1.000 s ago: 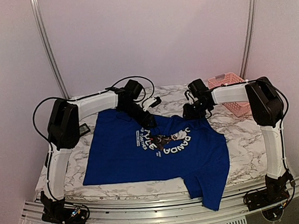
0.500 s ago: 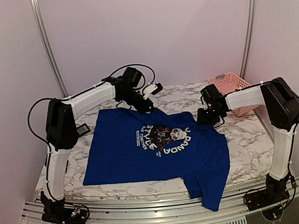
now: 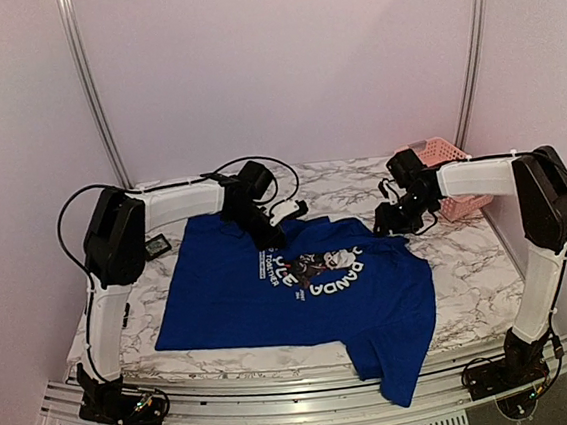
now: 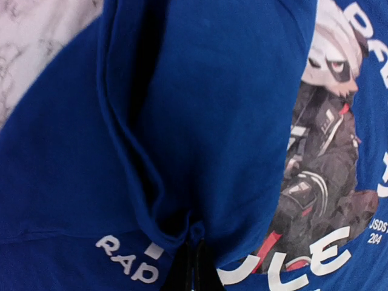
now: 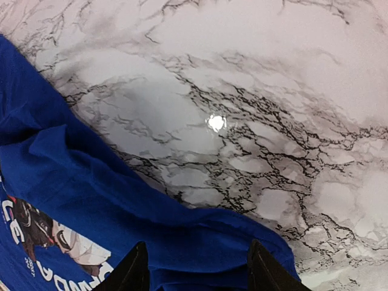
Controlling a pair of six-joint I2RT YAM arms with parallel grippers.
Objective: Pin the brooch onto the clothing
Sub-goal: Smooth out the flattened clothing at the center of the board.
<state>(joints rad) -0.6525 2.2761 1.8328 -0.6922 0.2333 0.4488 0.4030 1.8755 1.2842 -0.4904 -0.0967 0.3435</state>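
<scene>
**Shirt gripped, brooch out of sight: pinning not shown as done**

At the far left a small dark holder [image 3: 156, 247] sits on the bench [image 3: 469, 265], just beside the shirt's bottom hem. It is too small in the overhead view to tell whether anything is in it.

The left claw [image 4: 190, 267] is closed on a pinched fold of the shirt [image 3: 272, 299], at the edge of the white lettering. The cloth rises in a ridge from the fingers, beside the cartoon print.

The shirt lies spread across the middle of the bench, print up, with one sleeve hanging over the near edge. No view shows the brooch for certain. The red flecks on the print look like part of the picture, and neither claw shows it held. By this reading the shirt is laid out and held, while the pinning itself cannot be confirmed as done.

The right claw [image 5: 197, 262] has its fingers apart with nothing between them, low over the shirt's right edge where the cloth meets bare marble.

Behind the right arm stands the pink basket [image 3: 428, 148], partly hidden by it. What shows of its inside looks empty, though the rest cannot be checked.
</scene>
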